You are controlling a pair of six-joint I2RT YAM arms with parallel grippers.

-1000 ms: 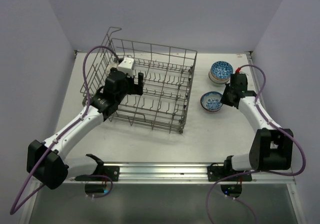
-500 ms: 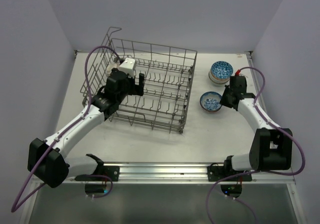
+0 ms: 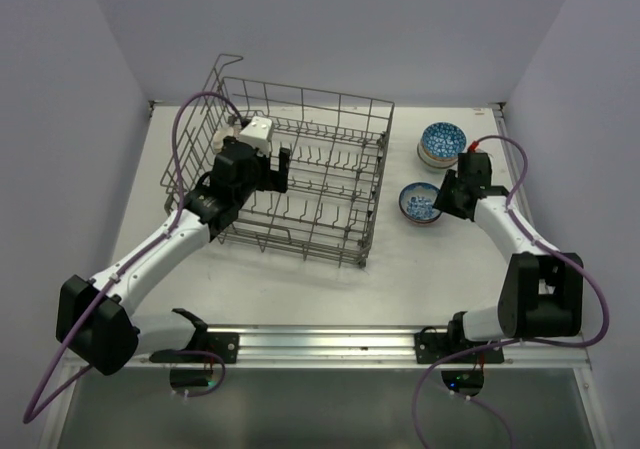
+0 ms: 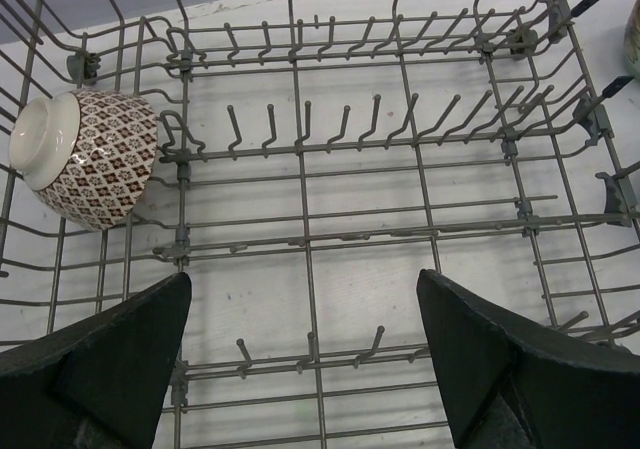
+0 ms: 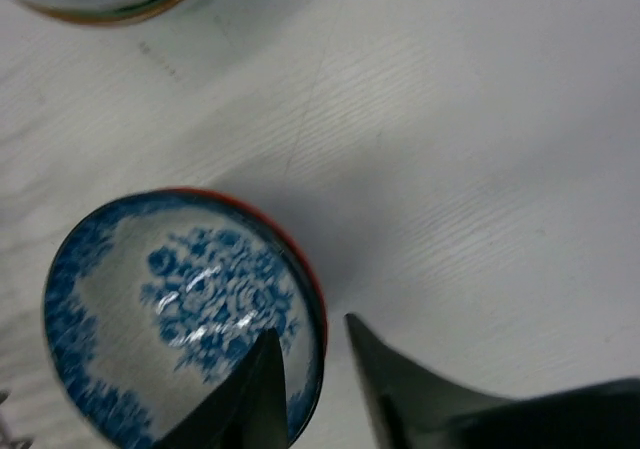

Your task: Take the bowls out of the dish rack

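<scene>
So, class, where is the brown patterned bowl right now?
Left wrist view, upper left: the brown patterned bowl lies on its side inside the dish rack, by a side wall, beyond the left gripper.

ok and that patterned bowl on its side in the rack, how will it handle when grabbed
The patterned bowl looks like glazed ceramic, so probably rigid, slick, and apt to chip against the dish rack wires. Lying on its side, round wall down, it may roll or rock if nudged, though nearby tines would likely check it.
</scene>
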